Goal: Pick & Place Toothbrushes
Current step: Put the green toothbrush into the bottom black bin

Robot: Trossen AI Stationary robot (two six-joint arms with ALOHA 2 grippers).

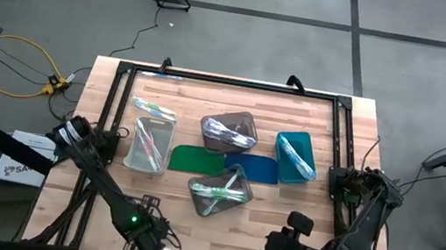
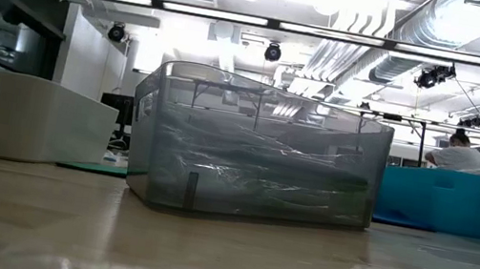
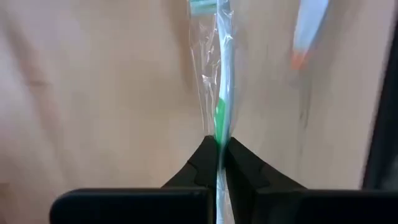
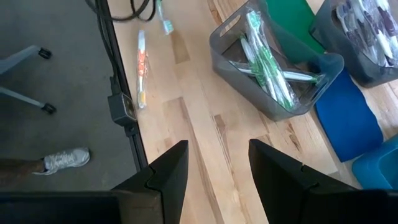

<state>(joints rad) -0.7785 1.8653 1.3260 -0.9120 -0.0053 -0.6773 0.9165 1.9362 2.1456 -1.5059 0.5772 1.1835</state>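
A green-accented toothbrush, still in its clear wrapper, lay flat on the wooden table at the near edge, left of centre. In the high view its long axis ran roughly left to right along that edge, hidden under the left gripper. The left gripper's fingers were pressed together, pinching the wrapped toothbrush near its green part. Just beside it lay an orange-accented toothbrush, roughly parallel.

Farther in, near the table's middle, a grey bin holding green toothbrushes stood just beside a green mat and a blue mat. A second grey bin stood beyond the mats, a clear bin to the left and a teal bin to the right, each holding toothbrushes.

The right gripper hung over the near right part of the table with its fingers spread, holding nothing.
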